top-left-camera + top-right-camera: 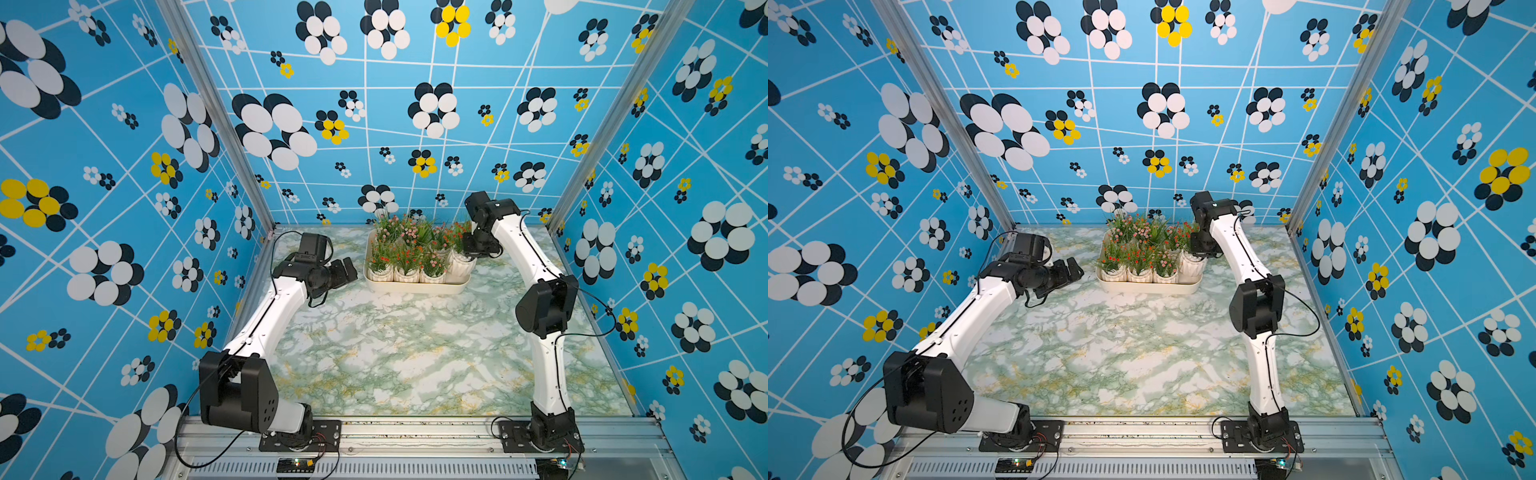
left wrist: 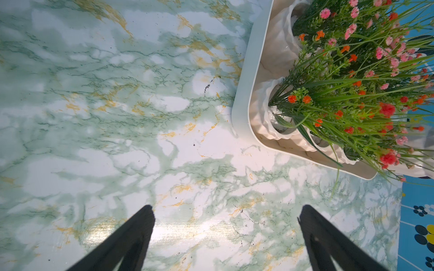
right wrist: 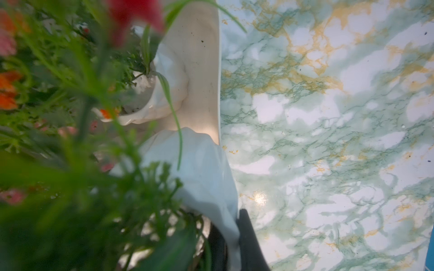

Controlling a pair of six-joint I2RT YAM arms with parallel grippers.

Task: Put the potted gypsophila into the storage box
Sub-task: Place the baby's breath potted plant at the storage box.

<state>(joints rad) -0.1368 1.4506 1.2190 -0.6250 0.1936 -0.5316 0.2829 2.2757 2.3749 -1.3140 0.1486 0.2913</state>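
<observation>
The cream-white storage box (image 1: 415, 287) (image 1: 1148, 287) (image 2: 244, 93) (image 3: 199, 70) stands at the back of the table, with several white ribbed pots of red, orange and pink gypsophila (image 1: 405, 249) (image 1: 1138, 249) in it. At its right end another potted gypsophila (image 1: 461, 266) (image 1: 1191, 266) (image 3: 204, 169) overlaps the box rim. My right gripper (image 1: 471, 254) (image 1: 1202, 251) (image 3: 231, 225) is shut on that pot's wall, one finger inside and one outside. I cannot tell if the pot rests on the box. Left of the box, my left gripper (image 1: 351, 270) (image 1: 1077, 270) (image 2: 225, 208) hangs open and empty.
The green-and-white marble tabletop (image 1: 395, 353) (image 1: 1121, 353) stretches from the box to the front rail (image 1: 415, 432). Blue flower-patterned walls (image 1: 124, 208) close in the left, back and right sides. The box sits close to the back wall.
</observation>
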